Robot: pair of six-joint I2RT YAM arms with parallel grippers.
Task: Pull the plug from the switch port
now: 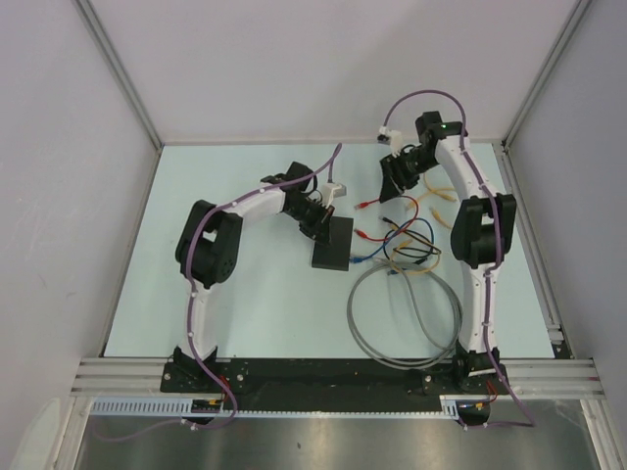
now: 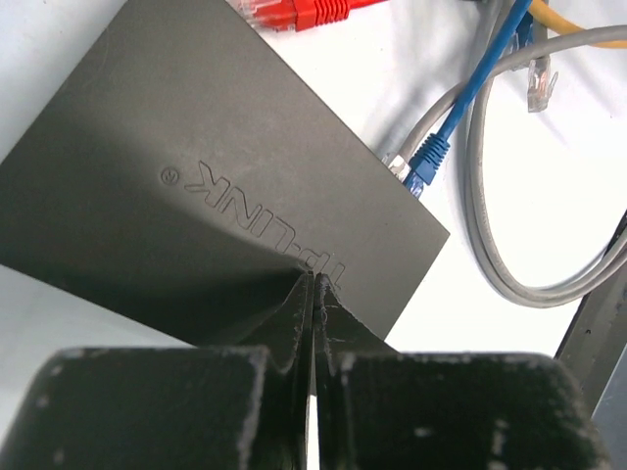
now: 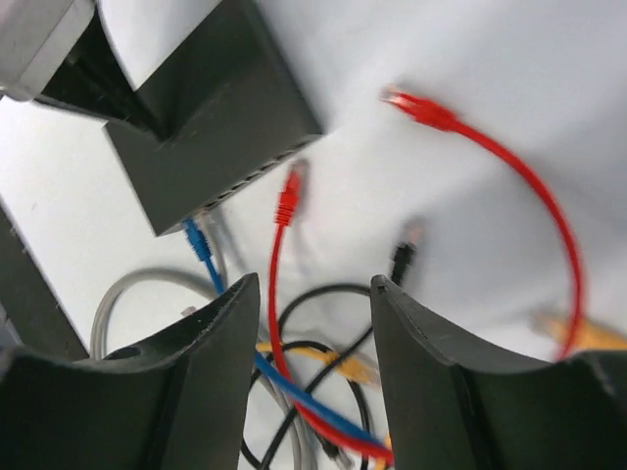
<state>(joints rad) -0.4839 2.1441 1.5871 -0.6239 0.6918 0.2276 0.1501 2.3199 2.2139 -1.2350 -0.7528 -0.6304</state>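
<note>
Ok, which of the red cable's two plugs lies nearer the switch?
The red plug lying loose just off the port edge of the switch, near the blue plug; the other red plug lies well away from it.

We are seeing the switch (image 2: 196, 147) showing a matt black, finely grained shell that looks like plastic; the red cable (image 3: 431, 113) is looking smooth and glossy, the table (image 1: 245, 304) smooth and matt.
</note>
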